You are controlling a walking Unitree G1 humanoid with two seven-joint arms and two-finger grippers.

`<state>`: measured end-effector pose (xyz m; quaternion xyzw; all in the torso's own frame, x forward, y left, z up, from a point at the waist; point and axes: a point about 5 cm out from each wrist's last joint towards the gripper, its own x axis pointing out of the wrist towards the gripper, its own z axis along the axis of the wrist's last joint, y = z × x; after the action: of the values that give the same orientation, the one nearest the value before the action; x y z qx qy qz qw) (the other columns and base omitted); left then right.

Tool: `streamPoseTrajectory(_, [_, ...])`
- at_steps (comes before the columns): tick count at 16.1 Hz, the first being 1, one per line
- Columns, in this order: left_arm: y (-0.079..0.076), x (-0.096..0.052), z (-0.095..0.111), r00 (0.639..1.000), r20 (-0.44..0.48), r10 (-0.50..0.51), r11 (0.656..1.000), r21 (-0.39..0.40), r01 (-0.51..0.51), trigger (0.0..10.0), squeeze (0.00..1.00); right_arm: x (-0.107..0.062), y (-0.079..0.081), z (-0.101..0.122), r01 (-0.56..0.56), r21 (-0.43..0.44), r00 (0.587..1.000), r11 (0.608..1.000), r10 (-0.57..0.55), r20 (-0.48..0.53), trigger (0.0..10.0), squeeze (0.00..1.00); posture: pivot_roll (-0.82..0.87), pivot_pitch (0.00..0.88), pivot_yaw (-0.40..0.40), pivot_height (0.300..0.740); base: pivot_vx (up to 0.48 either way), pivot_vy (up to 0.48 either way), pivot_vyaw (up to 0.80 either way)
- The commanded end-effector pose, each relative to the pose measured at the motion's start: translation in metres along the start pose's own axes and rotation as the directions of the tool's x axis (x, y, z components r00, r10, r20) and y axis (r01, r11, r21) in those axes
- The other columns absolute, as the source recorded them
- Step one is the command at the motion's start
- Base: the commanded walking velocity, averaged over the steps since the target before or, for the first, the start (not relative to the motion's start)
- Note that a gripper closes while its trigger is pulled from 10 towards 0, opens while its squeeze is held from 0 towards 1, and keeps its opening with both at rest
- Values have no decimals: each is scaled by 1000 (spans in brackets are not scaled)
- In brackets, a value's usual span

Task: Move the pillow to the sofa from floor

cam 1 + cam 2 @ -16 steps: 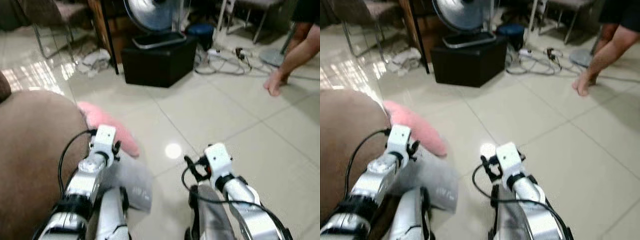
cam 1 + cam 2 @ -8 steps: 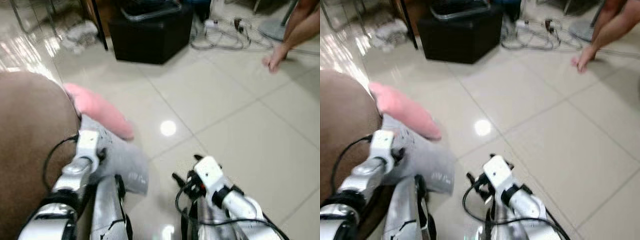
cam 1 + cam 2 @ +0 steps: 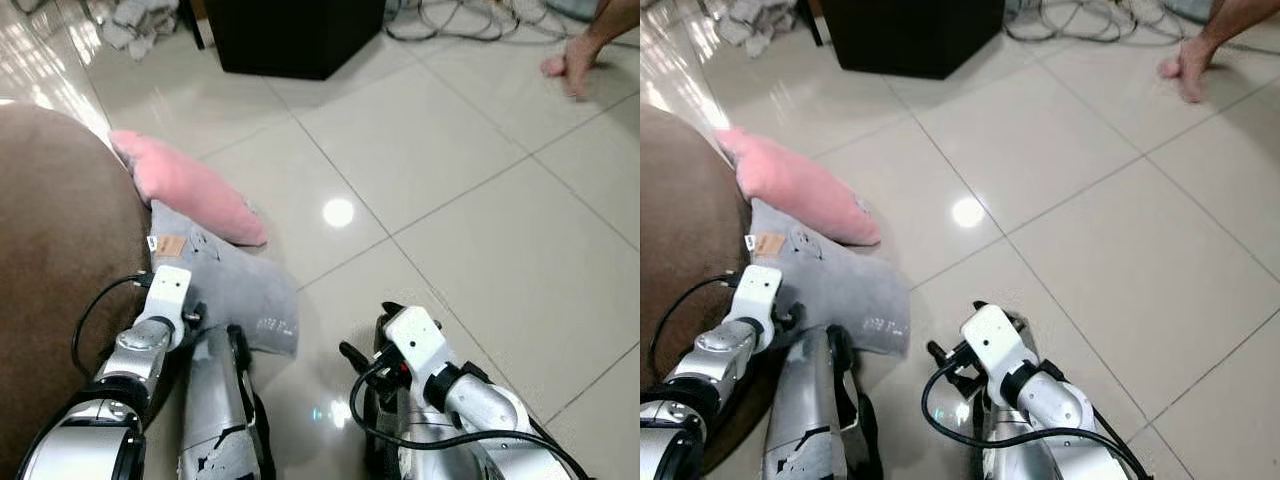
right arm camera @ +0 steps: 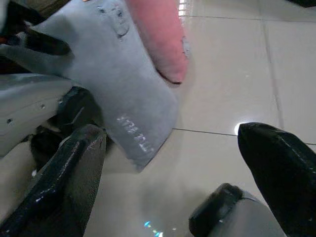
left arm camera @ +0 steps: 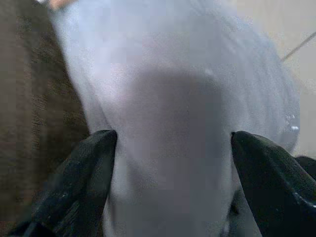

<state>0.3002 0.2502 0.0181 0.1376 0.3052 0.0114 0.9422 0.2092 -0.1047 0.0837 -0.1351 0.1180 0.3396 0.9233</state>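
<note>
Left hand (image 5: 170, 148) wide astride grey pillow (image 3: 235, 290) | pillow's long axis along sofa (image 3: 50, 260) edge

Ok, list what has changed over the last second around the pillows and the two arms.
The head camera has tipped downward, so the fan has left the picture. The left tool has come down with its fingers spread either side of the grey pillow. The right tool hangs open above the floor. The pink pillow stays against the brown sofa.

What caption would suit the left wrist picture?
Left gripper with open jaws straddling the grey pillow, beside the brown sofa.
</note>
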Motion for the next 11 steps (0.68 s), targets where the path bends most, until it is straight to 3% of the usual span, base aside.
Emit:
streamPoseTrajectory(1, [-5, -1, -9, 999, -34, -23, 1000, -1, 23, 10000, 0, -1, 6, 0, -35, 17, 999, 999, 35, -4, 10000, 0, -97, 327, 27, 525, 0, 0, 0])
streamPoseTrajectory(2, [-6, 0, -8, 999, -33, -24, 1000, -8, 24, 8706, 0, 0, 7, 1, -43, 18, 999, 999, 43, 0, 10000, 0, -97, 327, 27, 525, 0, 0, 0])
streamPoseTrajectory(3, [-6, 0, -7, 999, -30, -30, 999, 10, 30, 0, 0, -1, 9, 1, -62, 17, 998, 998, 62, 3, 10000, 0, -96, 324, 29, 525, 0, 0, 0])
streamPoseTrajectory(11, [-6, 2, 0, 1000, -5, -26, 1000, 15, 26, 0, 0, -2, 16, 5, -111, 5, 994, 994, 111, 25, 10000, 0, -92, 325, 35, 525, 0, 0, 0])
